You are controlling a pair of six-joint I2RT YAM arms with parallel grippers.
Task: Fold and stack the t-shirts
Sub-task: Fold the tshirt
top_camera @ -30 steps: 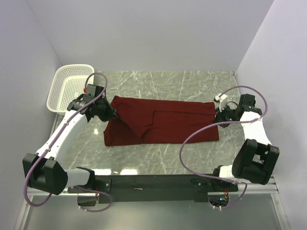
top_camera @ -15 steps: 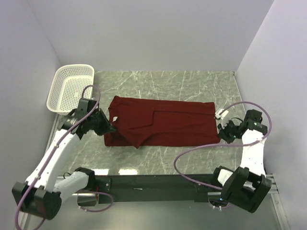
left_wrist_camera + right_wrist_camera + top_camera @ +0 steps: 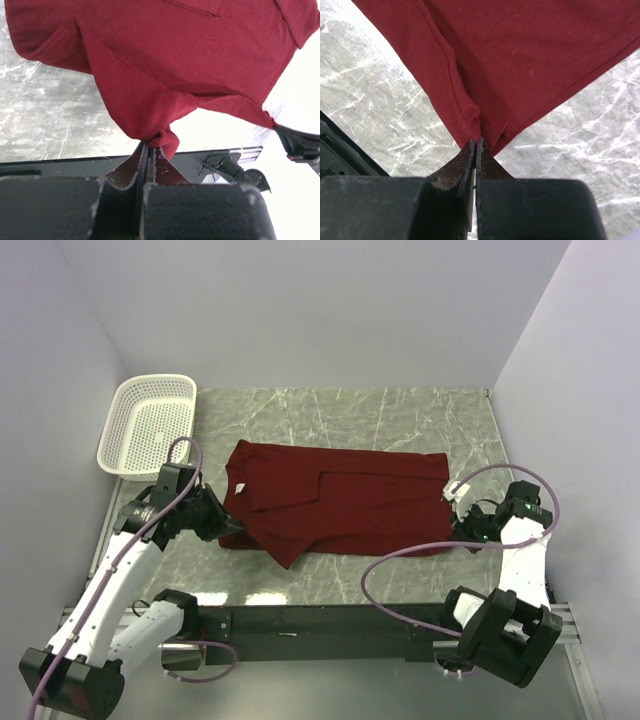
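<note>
One maroon t-shirt (image 3: 340,505), long axis left-right (collar (image 3: 240,490) toward left hand (image 3: 150,149)).

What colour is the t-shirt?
Plain dark red t-shirt, clearest from the top external view.

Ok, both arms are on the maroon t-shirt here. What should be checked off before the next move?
1. Grip of the left fingers on the dark red cloth t-shirt: ok, shut on a bunched corner.
2. Grip of the right fingers on the shirt: ok, clamped on a hemmed corner.
3. Shirt lying flat: not ok, a loose pointed flap juts out at the near edge.
4. Gap between the white perforated plastic basket and the shirt: ok, it sits apart at the far left.
5. Right arm's purple cable off the cloth: cannot tell, it loops right beside the near edge.
</note>
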